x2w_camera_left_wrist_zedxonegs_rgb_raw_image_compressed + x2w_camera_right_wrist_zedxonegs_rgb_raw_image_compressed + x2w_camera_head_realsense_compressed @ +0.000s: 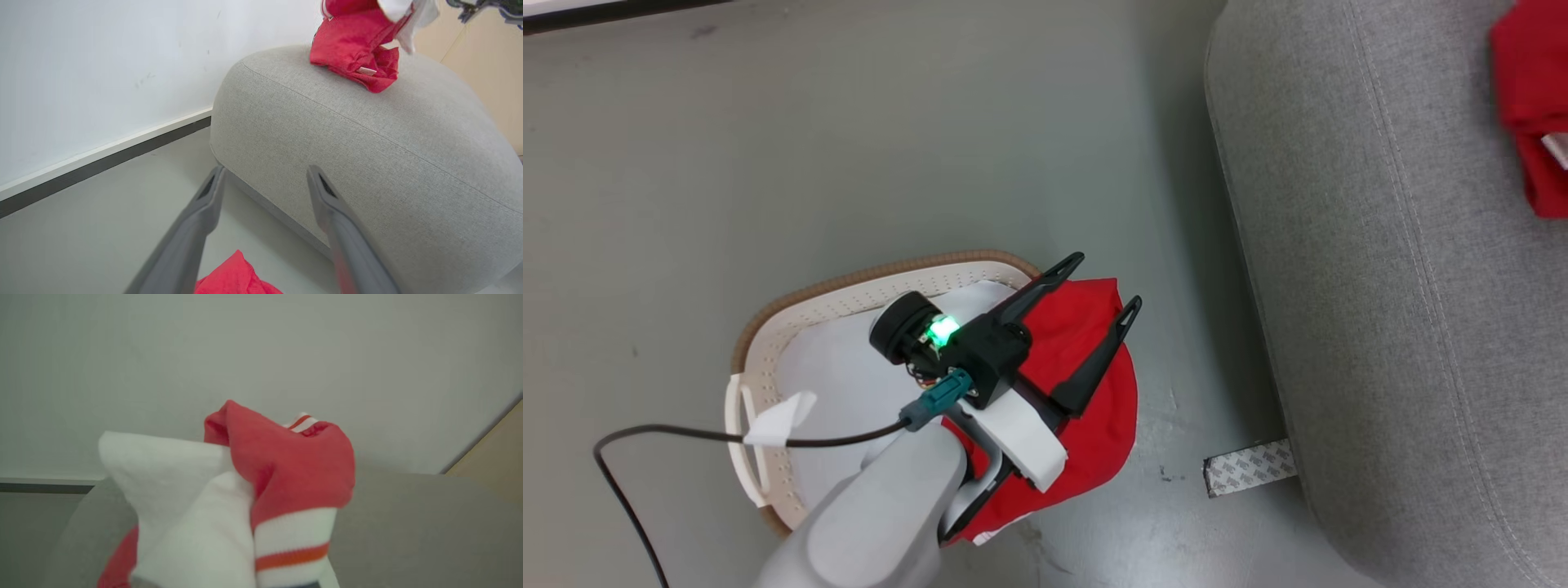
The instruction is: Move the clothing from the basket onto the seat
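Note:
The basket (849,286) stands on the floor at the lower left of the head view, lined with a pale sheet (849,384). A bright red garment (1094,425) is draped over its right rim. My left gripper (1107,282) hovers just above that garment, open and holding nothing; in the left wrist view its fingers (212,204) stand wide apart over a red fold (235,277). A second piece of clothing, red with white panels and stripes (351,45), hangs onto the top of the seat (367,143). It bunches up close in the right wrist view (286,465), hiding my right gripper's fingers, which are shut on it.
The seat (1380,286) runs down the right side, with a strip of floor between it and the basket. A patterned tape strip (1250,467) lies on the floor at its base. A dark cable (686,433) trails from my left wrist. A white wall with a dark baseboard (102,159) stands behind.

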Controlling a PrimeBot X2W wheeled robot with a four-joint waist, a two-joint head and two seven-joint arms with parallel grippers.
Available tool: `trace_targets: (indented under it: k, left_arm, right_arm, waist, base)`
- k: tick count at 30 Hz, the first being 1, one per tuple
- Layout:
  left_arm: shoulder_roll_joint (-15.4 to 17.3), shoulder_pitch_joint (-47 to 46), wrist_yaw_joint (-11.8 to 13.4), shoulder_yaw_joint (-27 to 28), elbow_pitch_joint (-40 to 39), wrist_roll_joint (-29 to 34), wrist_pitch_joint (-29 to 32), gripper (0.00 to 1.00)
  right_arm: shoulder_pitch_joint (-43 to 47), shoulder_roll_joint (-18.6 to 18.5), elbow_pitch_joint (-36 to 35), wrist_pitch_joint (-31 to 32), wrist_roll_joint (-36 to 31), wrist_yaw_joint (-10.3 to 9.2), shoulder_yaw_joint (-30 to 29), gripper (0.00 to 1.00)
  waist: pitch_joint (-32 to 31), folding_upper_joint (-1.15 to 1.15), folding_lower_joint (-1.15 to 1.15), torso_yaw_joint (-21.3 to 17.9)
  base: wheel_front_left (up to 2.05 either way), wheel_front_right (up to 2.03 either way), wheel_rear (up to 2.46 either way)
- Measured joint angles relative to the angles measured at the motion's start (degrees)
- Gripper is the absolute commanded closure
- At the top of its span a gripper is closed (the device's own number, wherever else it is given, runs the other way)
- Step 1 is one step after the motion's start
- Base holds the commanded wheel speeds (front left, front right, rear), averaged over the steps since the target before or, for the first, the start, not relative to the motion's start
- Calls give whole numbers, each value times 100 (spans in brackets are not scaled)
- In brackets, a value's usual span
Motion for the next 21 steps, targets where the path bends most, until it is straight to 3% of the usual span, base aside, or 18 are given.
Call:
trace_targets:
  k: [3,6,10,11,12,13,21]
  left_arm:
    - [3,0,0,13,2,0,0,0]
    - [10,-1,0,27,11,-1,0,0]
    - [15,5,0,53,29,-5,0,0]
    - [16,16,0,64,36,-10,0,0]
    - [19,31,0,73,54,-18,0,0]
    - [18,49,0,87,74,-23,0,0]
    - [-127,390,0,264,214,-104,0,0]
  right_arm:
    - [99,54,782,537,277,1,501,100]
    - [110,12,1333,662,528,1,780,100]
    - [107,11,1724,533,761,1,1116,81]
    - [100,13,1782,495,817,1,1196,65]
    - [96,8,1834,461,849,1,1296,20]
    - [96,0,1875,424,882,1,1376,0]
    - [273,-224,1982,446,1082,1,2168,0]
  waist:
    - [-26,0,0,1]
    - [-55,0,-1,7]
    - [-128,0,-1,9]
    - [-157,0,-1,4]
    - [-193,0,-1,-3]
    - [-234,0,-1,-10]
    - [-833,1,-1,-63]
  base:
    - [0,0,0]
    - [0,0,0]
    - [0,0,0]
    - [0,0,0]
    - [0,0,0]
    - [0,0,0]
    - [0,0,0]
